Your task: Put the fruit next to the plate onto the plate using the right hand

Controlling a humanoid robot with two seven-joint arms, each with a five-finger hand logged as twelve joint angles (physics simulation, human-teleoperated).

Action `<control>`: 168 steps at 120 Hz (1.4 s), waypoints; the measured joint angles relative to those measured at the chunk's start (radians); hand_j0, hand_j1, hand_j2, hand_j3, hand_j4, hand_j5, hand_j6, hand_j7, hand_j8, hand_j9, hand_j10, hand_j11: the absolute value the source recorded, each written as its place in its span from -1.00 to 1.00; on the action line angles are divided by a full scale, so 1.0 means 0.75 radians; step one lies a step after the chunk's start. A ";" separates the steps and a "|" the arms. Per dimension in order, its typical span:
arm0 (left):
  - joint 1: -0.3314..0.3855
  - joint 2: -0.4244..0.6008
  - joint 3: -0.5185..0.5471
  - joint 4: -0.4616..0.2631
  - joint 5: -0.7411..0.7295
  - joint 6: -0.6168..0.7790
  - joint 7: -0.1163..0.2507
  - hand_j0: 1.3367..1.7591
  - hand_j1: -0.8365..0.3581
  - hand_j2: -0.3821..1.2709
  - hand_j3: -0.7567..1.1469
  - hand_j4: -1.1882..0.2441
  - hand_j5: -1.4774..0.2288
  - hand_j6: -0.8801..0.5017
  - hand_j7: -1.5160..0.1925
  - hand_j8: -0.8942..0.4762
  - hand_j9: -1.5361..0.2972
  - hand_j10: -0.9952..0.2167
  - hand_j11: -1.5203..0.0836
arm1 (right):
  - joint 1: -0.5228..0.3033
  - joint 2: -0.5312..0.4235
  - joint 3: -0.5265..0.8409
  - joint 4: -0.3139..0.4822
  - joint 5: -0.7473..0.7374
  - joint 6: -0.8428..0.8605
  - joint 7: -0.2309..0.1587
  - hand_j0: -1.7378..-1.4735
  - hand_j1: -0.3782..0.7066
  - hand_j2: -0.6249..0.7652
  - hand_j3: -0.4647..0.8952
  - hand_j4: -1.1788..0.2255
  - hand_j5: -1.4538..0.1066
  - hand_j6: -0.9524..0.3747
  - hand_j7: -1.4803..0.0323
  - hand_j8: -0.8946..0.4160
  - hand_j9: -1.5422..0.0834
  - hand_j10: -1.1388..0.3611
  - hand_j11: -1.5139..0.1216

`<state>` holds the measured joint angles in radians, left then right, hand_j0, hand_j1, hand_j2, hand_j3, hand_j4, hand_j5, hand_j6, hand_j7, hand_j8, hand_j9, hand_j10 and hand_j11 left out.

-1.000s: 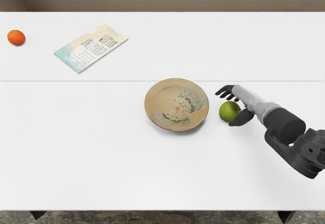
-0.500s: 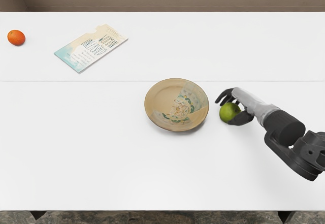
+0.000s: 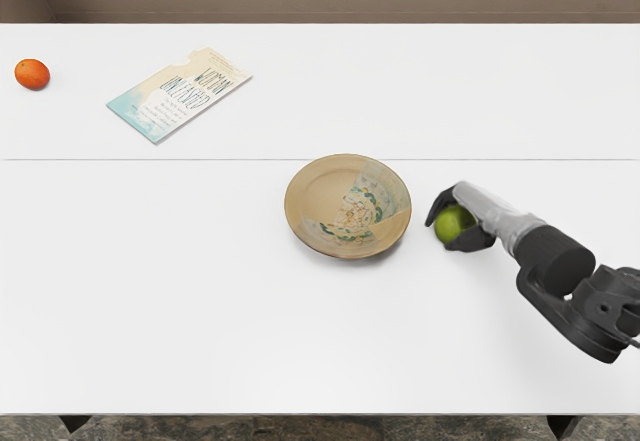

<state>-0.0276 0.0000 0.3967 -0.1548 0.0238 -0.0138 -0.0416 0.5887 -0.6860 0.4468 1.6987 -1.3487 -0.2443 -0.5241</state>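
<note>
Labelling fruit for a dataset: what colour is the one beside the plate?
The fruit is green, clearest in the head view.

The table (image 3: 200, 291) is showing a smooth, matt white top with a thin seam running across it. The plate (image 3: 318, 189) is looking like glazed ceramic, tan with a soft sheen and a patchy blue-green painted pattern. The apple (image 3: 450, 223) is showing smooth green skin with a slight gloss. The orange (image 3: 32, 74) is looking duller. The leaflet (image 3: 180, 93) is looking like thin printed paper, matt. The right hand (image 3: 468, 217) is showing dark, matt, plastic-looking fingers (image 3: 440, 206) and a smooth pale grey back; the arm (image 3: 570, 281) behind it is looking like dark matt plastic.
</note>
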 joint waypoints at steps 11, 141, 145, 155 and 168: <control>0.000 0.000 0.000 0.000 0.000 0.000 0.000 0.52 0.52 -0.48 -0.21 0.33 0.38 -0.06 0.42 -0.04 0.34 0.26 0.52 | 0.003 -0.001 0.003 -0.003 0.024 0.006 -0.002 -0.22 0.19 0.00 -0.32 -0.53 -0.29 -0.30 -0.38 -0.04 -0.30 0.11 -0.41; 0.000 0.000 0.001 0.000 -0.001 0.000 0.000 0.52 0.52 -0.48 -0.20 0.33 0.38 -0.06 0.42 -0.04 0.34 0.26 0.52 | 0.419 0.135 0.230 -0.126 0.863 0.439 0.002 -0.39 -0.39 0.16 -0.32 0.19 0.24 -0.10 0.35 0.10 0.32 0.30 0.28; 0.000 0.000 0.001 0.000 -0.001 0.000 0.000 0.52 0.52 -0.48 -0.20 0.33 0.38 -0.06 0.42 -0.04 0.34 0.26 0.52 | 0.419 0.120 0.251 -0.129 0.909 0.467 0.004 -0.39 -0.46 0.12 -0.32 0.25 0.33 -0.03 0.43 0.13 0.39 0.32 0.36; 0.000 0.000 0.001 0.000 -0.001 0.000 0.000 0.52 0.52 -0.48 -0.20 0.33 0.38 -0.06 0.42 -0.04 0.34 0.26 0.52 | 0.417 0.082 0.310 -0.158 1.058 0.587 0.007 -0.39 -0.59 0.04 -0.32 0.37 0.48 0.11 0.58 0.19 0.54 0.37 0.50; 0.000 0.000 0.001 0.000 0.000 0.000 0.000 0.52 0.52 -0.48 -0.20 0.33 0.38 -0.06 0.42 -0.04 0.34 0.26 0.52 | 0.403 0.011 0.363 -0.247 1.338 0.853 0.032 -0.39 -0.70 -0.02 -0.32 0.48 0.61 0.22 0.71 0.24 0.66 0.41 0.62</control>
<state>-0.0276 0.0000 0.3973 -0.1549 0.0235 -0.0138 -0.0414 0.8907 -0.6776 0.7187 1.5135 -0.3453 0.3958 -0.5003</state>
